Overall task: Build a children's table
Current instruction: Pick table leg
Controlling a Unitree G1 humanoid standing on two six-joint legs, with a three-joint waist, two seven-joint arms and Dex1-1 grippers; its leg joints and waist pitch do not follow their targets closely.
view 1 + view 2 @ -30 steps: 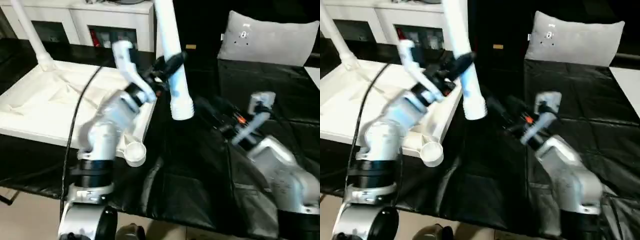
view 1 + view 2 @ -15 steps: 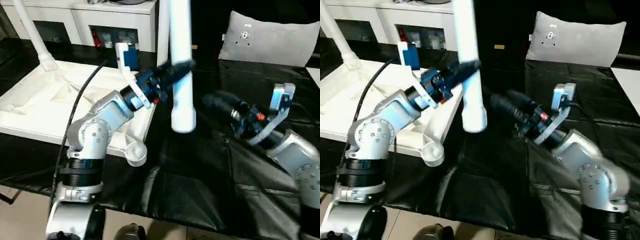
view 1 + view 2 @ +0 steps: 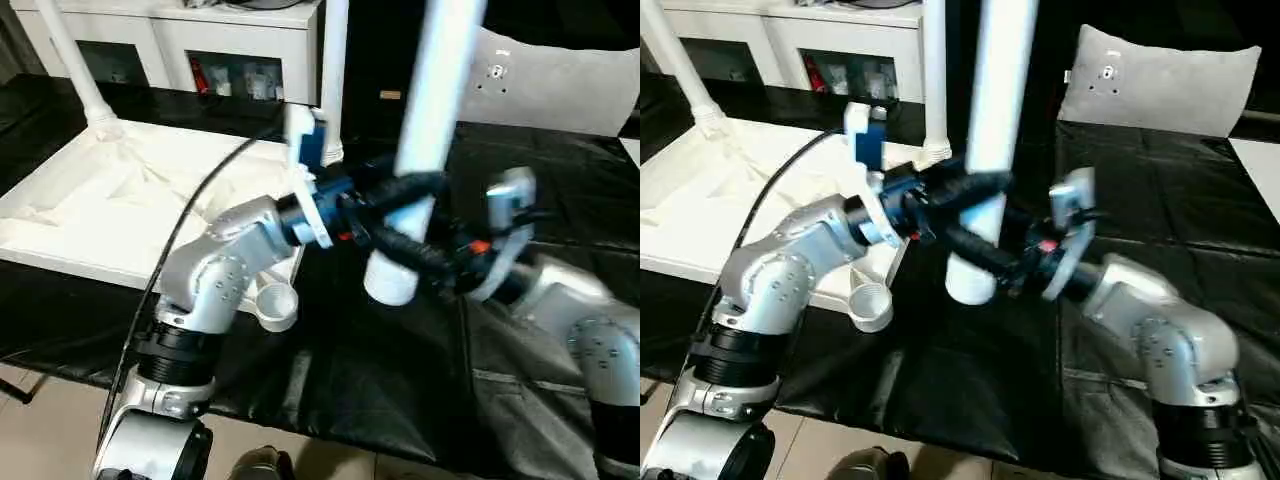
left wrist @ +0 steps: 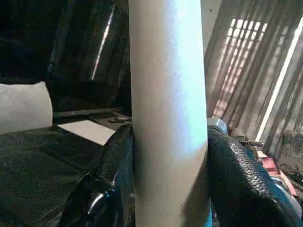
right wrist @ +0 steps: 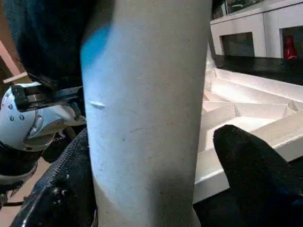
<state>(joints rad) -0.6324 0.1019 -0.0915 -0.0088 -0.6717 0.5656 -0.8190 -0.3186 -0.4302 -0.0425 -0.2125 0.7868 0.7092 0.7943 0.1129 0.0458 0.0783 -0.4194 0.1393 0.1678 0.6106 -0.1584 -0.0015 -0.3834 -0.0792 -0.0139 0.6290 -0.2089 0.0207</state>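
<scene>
The children's table top (image 3: 120, 190) lies upside down at the left, ribs up. Two white legs (image 3: 70, 60) (image 3: 335, 70) stand in its far corner sockets, and the near corner socket (image 3: 275, 303) is empty. My left gripper (image 3: 410, 188) is shut on a third white leg (image 3: 435, 90), holding it nearly upright above the black cover; its fingers (image 4: 113, 165) press both sides of the tube. My right gripper (image 3: 405, 262) is open, reaching in from the right around the lower end of that leg. One of its fingers (image 5: 61, 189) lies against the tube, the other sits just off it.
The black-covered worktable (image 3: 400, 380) stretches to the right and front. A grey pillow (image 3: 560, 85) rests at the back right, a white cabinet (image 3: 200, 40) behind the table top. A black cable (image 3: 190, 210) arcs over my left arm.
My left gripper has carried the leg to the right and tipped it slightly. My right gripper has swung left and come around the leg's lower end, its jaws narrowing.
</scene>
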